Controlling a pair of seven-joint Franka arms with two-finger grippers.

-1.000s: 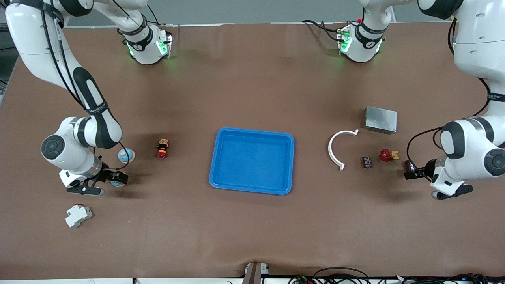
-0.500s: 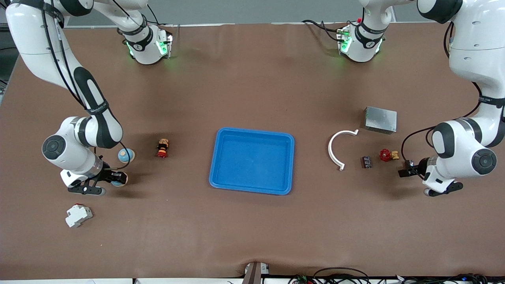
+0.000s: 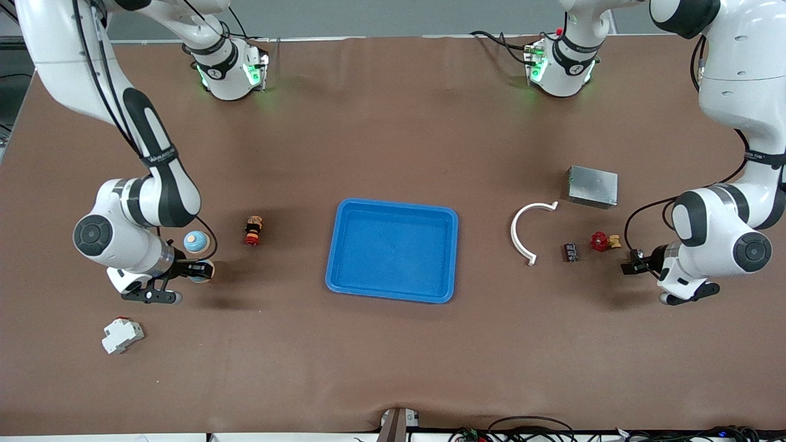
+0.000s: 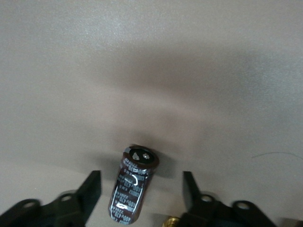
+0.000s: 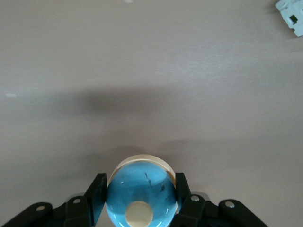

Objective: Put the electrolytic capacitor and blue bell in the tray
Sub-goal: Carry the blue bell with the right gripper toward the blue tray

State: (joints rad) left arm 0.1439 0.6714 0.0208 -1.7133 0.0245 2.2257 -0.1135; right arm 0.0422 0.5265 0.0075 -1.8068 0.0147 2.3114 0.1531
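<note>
The right arm reached down from its base and folded at the elbow, its wrist low over the brown desk [image 3: 393, 368] at its own end. The right end effector [image 5: 138, 189] was clenched on a small round blue bell with a cream button on top [image 5: 141, 191], both black fingers [image 5: 96, 193] pressed against its sides (a second blue bell with a tan top [image 3: 195, 242] sat on the desk just beside it).

The left arm bent likewise at its end of the desk, wrist low and turned toward the middle. The left end effector [image 4: 142, 189] stood released, its fingers [image 4: 92, 187] either side of a dark brown cylindrical electrolytic capacitor with white printing [image 4: 132, 187] and apart from it; the capacitor lay on the desk, near a small red-handled brass valve [image 3: 603, 241].

The shallow bright-blue rectangular plastic tray [image 3: 393, 294] sat in the middle of the desk, between the two arms, well apart from both parts.
</note>
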